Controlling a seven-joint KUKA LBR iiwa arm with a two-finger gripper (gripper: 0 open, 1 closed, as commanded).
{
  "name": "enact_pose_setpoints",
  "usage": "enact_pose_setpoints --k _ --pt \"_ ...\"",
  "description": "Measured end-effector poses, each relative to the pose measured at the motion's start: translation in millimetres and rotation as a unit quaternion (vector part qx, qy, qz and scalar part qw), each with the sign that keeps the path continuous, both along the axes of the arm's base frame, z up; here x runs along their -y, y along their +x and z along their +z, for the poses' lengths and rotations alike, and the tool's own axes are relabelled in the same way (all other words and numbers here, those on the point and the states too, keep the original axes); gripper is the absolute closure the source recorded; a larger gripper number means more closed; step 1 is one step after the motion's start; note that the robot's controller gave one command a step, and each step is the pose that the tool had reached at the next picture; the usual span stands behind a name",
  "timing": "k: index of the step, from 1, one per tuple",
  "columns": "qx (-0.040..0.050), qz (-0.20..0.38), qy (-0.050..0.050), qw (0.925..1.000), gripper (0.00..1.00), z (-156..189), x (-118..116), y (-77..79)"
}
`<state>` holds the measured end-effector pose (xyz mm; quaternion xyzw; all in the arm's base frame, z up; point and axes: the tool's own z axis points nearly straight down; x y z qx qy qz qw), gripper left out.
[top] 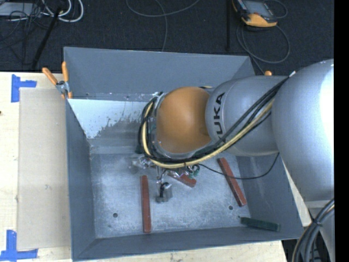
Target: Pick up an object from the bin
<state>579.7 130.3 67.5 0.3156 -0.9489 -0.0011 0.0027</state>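
Bin [82, 201]: grey metal, sloped walls, flat scuffed floor with a few loose things lying well apart.
Arm [245, 113]: silver, reaching in from the right of the camera view and covering the upper right of the bin.
Orange cover [180, 119]: rounded, on the wrist, above the middle of the bin.
Cables [240, 132]: black and yellow, running along the arm and looping under the orange cover.
End effector [162, 191]: low over the middle of the floor, below the orange cover; open or closed cannot be told.
Left brown stick [145, 206]: long, thin, reddish brown, flat on the floor, nearly straight up and down in the view; its upper end lies just left of the end effector.
Small red piece [188, 180]: short, with a touch of green, just right of the end effector; contact cannot be told.
Right brown stick [233, 184]: reddish brown, slanted, right part of the floor, upper end under the arm.
Dark bar [259, 223]: short, blackish green, lower right corner, against the wall.
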Motion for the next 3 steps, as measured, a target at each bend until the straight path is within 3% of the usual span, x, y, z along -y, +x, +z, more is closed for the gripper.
enact_pose_setpoints --k 1,2,3 --pt "0.0006 0.198 0.001 0.9802 0.00 1.5 -39.1 -39.0" --pt "0.0012 0.195 0.001 0.9808 1.00 1.8 -37.3 -37.9" --pt "0.0060 0.318 0.001 0.9480 1.00 157.1 2.6 -56.9"
